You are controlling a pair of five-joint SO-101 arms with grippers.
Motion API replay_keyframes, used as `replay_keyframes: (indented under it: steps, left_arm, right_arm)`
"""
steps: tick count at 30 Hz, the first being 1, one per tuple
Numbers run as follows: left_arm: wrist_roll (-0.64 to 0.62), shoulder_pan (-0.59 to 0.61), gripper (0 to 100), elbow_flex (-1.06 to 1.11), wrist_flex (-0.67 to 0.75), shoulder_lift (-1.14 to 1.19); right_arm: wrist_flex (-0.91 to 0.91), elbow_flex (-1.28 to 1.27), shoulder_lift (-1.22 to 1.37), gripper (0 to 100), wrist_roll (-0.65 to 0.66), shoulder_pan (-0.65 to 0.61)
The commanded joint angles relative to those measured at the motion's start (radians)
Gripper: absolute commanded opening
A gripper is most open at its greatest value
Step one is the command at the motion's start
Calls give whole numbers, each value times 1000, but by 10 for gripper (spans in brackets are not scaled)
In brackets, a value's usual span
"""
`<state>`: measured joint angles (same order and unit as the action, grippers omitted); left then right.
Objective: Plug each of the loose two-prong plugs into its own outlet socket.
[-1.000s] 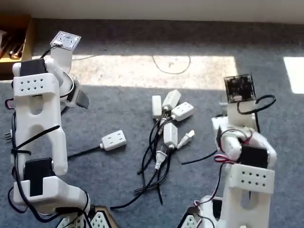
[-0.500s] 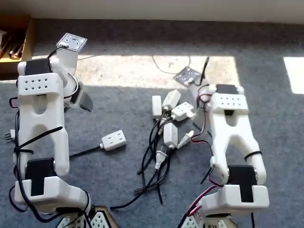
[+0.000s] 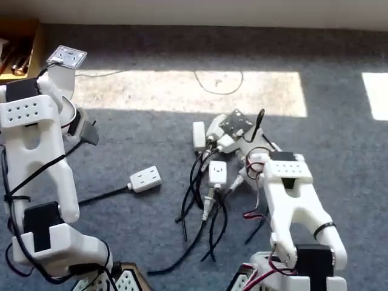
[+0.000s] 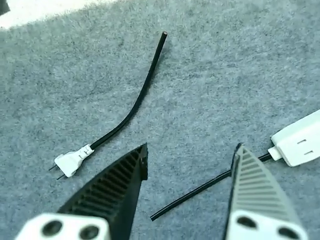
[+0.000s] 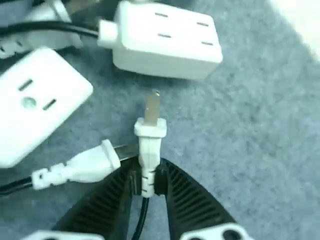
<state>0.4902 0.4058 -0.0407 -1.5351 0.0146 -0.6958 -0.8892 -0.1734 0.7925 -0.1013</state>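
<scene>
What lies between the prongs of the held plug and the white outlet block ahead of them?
Only bare carpet: in the right wrist view the plug and outlet block do not touch.

Glossy plastic plug (image 5: 150,136); rough carpet (image 5: 260,130)

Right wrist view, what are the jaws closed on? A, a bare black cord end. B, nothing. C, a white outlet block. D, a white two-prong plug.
D: the right gripper has its jaws pinching the white two-prong plug by its body, prongs pointing toward a white outlet block.
</scene>
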Motion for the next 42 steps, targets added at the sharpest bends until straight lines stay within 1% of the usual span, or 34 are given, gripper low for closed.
replay_keyframes:
  steps: [1, 4, 9, 12, 14, 16, 20, 22, 29, 34, 35, 36, 40, 42]
  left_arm:
    - [6, 10, 277, -27, -6, -36]
    - [5, -1, 277, -27, -6, -36]
    - [3, -10, 277, -25, -8, -36]
    - [5, -10, 277, -25, -11, -36]
    - [5, -7, 277, -25, -11, -36]
    - [5, -5, 277, -25, -8, -36]
    - [5, -5, 277, -25, -6, -36]
    - [5, -7, 277, -25, -6, -36]
    - [5, -8, 277, -25, -11, -36]
    - [6, -8, 277, 2, -6, -36]
    - [6, -8, 277, 8, -5, -36]
    - [6, -5, 277, 12, -5, -36]
    - [8, -4, 277, 12, -5, -38]
    - [8, -2, 277, 12, -5, -38]
  right_arm:
    - [-1, -4, 4, 5, 48, 85]
    - [-44, 21, 5, 5, 86, 110]
    - [-54, 22, 5, 5, 89, 99]
    - [-58, 38, 1, 6, 89, 116]
    - [-93, 70, 4, 20, 91, 122]
    - [-143, 96, 4, 98, 101, 119]
    - [-203, 111, 2, 305, 117, 99]
    - [-205, 111, 4, 335, 117, 99]
    - [-200, 119, 4, 332, 112, 82]
    - [-133, 110, 5, 329, 114, 25]
    - [-128, 108, 5, 314, 112, 13]
    - [-128, 107, 7, 281, 112, 7]
    - [-128, 108, 7, 85, 98, 12]
    - [-128, 107, 7, 29, 66, 24]
